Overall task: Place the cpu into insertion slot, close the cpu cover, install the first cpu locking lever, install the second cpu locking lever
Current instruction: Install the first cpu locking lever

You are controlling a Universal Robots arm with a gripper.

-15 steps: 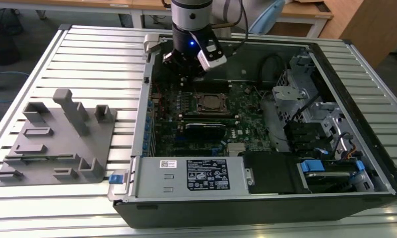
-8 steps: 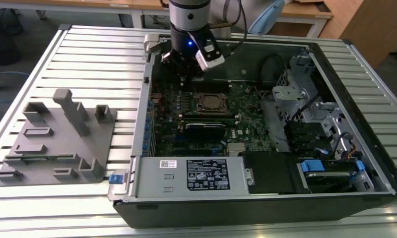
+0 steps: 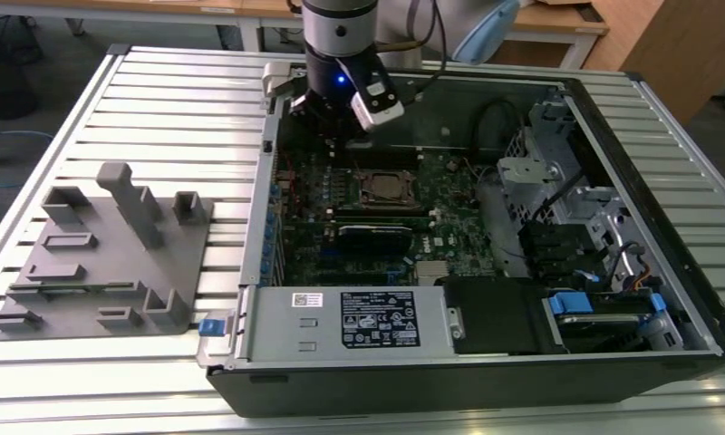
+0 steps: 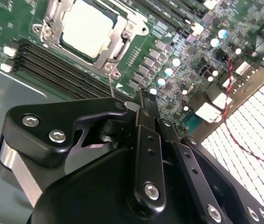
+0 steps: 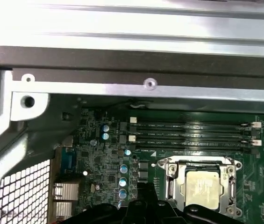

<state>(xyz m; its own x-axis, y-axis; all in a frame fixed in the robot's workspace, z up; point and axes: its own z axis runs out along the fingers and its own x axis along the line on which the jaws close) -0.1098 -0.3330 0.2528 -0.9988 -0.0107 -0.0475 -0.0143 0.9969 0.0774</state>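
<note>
Silvery cpu (image 4: 86, 27) under cpu cover (image 4: 118, 43) (lever (image 4: 110, 86): second wrist view)

Exterior overview; both wrist views near cpu (image 5: 202, 186)

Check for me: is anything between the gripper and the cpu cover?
Nothing visible blocks it. In the second wrist view the gripper hangs beside the cpu cover, which lies flat around the cpu. Between them are just low memory slots and a thin metal lever reaching toward the gripper.
</note>
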